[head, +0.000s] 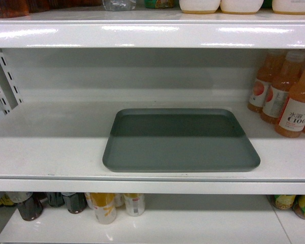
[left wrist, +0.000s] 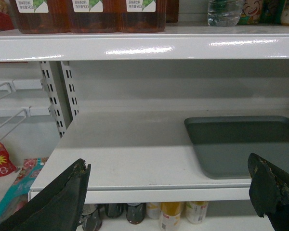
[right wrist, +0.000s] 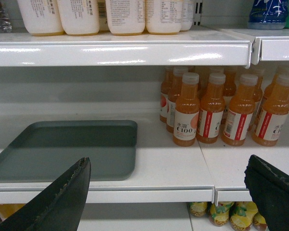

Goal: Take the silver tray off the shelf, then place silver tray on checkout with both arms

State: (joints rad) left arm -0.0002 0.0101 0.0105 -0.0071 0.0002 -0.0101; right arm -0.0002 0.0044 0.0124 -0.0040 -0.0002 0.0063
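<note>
At the bottom of each wrist view, the left gripper (left wrist: 168, 192) and right gripper (right wrist: 166, 192) are seen spread wide, grasping nothing. Beyond them, the silver tray (head: 180, 140) lies flat on the shelf (head: 51, 152), mid-frame. Orange juice bottles (right wrist: 212, 108) stand further right.

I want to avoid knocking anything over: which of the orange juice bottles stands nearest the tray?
The rearmost orange bottle of the leftmost row; it stands closest to the silver tray, with the other bottles farther right or in front of it.
</note>
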